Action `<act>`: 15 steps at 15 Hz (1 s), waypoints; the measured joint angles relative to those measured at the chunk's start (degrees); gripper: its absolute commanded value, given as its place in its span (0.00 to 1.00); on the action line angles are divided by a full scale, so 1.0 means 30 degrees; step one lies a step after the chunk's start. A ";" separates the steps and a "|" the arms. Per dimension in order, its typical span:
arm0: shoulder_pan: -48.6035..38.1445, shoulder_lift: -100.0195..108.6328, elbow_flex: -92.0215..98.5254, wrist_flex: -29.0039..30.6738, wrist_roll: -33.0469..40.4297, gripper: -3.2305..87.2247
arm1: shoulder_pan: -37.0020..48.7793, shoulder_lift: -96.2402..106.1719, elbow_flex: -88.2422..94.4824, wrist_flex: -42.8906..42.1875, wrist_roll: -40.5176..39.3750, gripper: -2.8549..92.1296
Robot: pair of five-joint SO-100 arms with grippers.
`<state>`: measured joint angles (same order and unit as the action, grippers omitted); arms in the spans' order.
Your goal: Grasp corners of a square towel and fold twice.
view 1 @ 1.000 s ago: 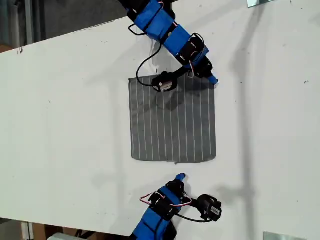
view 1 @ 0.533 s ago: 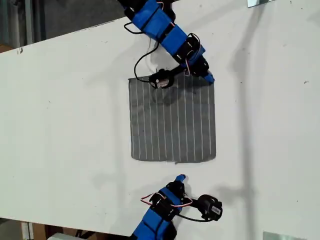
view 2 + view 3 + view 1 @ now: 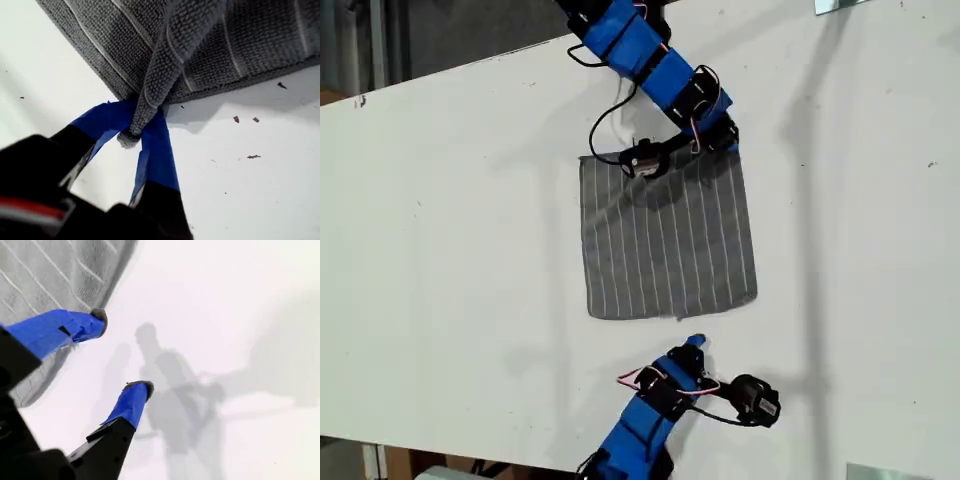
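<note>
The grey pinstriped towel (image 3: 665,235) lies flat on the white table, slightly skewed. My first gripper (image 3: 728,148) comes in from the exterior view's top and is shut on the towel's far corner on the exterior view's right. In the first wrist view the blue fingers of my first gripper (image 3: 137,117) pinch that bunched corner (image 3: 131,135), with the towel (image 3: 210,45) lifted a little off the table. My second gripper (image 3: 695,343) hovers open just off the towel's near edge. In the second wrist view my second gripper (image 3: 122,352) holds nothing and the towel (image 3: 50,270) lies beside one finger.
The white table (image 3: 450,250) spreads wide around the towel. A black camera on a cable (image 3: 755,400) hangs beside the second arm, and another (image 3: 642,160) sits over the towel's far edge. The table's edge runs along the exterior view's top left.
The first gripper has closed on the corner and pulled it, skewing the towel. The second arm has shifted toward the exterior view's right and nearer the towel's near edge.
</note>
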<state>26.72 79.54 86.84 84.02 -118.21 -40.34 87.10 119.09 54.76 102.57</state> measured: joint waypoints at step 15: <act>0.0117 -0.9727 -1.2686 -0.1201 0.4131 0.32 | 0.0996 -0.3193 -0.4600 0.1992 -0.2900 0.03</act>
<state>27.07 50.36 48.78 80.42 -105.82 -37.35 77.52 105.29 60.73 93.87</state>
